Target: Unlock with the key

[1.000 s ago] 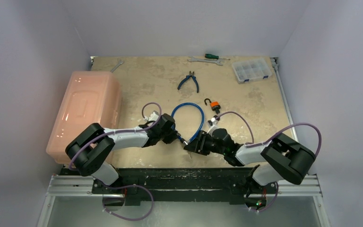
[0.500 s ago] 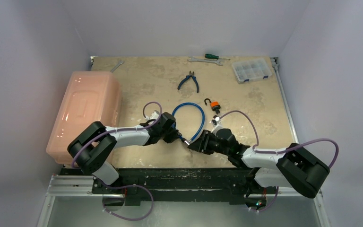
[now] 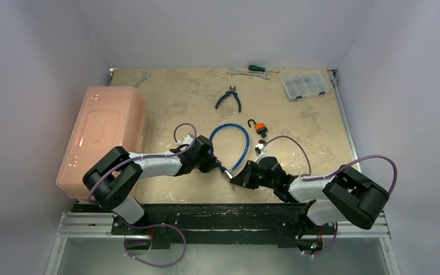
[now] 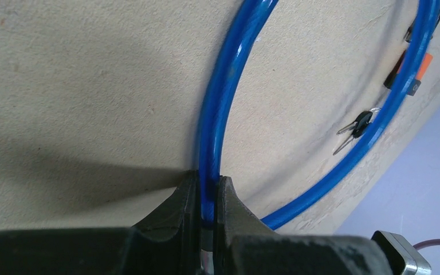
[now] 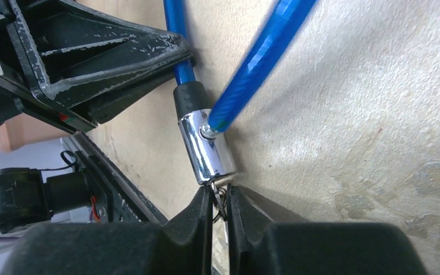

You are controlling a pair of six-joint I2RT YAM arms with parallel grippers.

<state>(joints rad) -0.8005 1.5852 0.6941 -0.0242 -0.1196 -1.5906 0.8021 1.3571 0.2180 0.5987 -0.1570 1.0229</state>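
The left claw (image 4: pixel 208 192) is clamped on the blue cable (image 4: pixel 217 109) of a cable lock, its two fingers (image 4: pixel 184 197) squeezed against either side of the cord just above the black collar where it enters the chrome lock barrel (image 5: pixel 203 152). The right claw (image 5: pixel 218 197) faces it from the other end of the barrel, its tips almost together and pinching a thin bit of metal at the barrel's end, apparently the key (image 5: pixel 222 199), though little of it shows. The barrel lies directly between the two claws, touching the right one's tips. Beyond the left claw, the cable loops away over the table (image 3: pixel 177 97). A pair of spare keys (image 4: pixel 355 127) lies beside the loop's far side, and an orange padlock (image 3: pixel 259 127) lies farther out.
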